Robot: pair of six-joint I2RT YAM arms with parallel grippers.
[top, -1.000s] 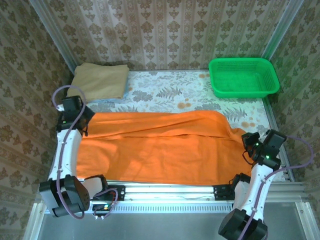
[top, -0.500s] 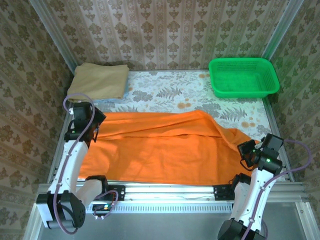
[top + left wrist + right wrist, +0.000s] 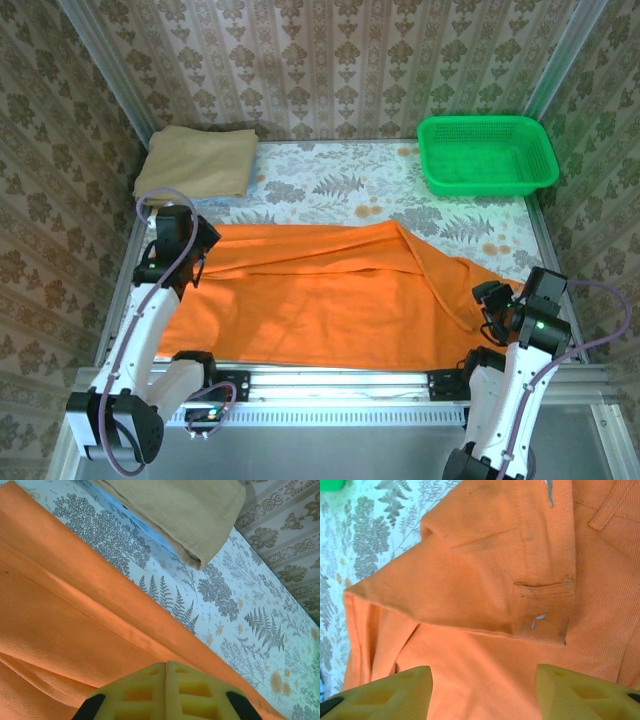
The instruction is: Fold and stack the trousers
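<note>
- Here, nearest the arm bases, the trousers (image 3: 320, 300) lie as a long bright orange band across the near half of the table (image 3: 330, 185), apparently doubled lengthwise, with loose diagonal creases towards the right end
- At the near right, the right gripper (image 3: 495, 303) hovers over what looks like the waist end of the trousers, its claw wide and holding nothing; its wrist view shows a pocket slit and a turned-over flap of cloth beyond the spread yellow fingers (image 3: 395, 690)
- Further back on the left, the left gripper (image 3: 188, 243) sits at the far left corner of the trousers; its yellow pads (image 3: 145, 695) are pressed tight together well above the far hem, holding no cloth
- The step in hand looks like the crosswise fold, since the long band is not yet brought end over end
- The next move likely calls for the right claw to reach across to the far edge of the trousers, near the middle of the table
- Farthest back, a folded tan cloth (image 3: 198, 160) rests at the far left corner, probably the stack to join, and a green plastic basket (image 3: 470, 122) sits at the far right
</note>
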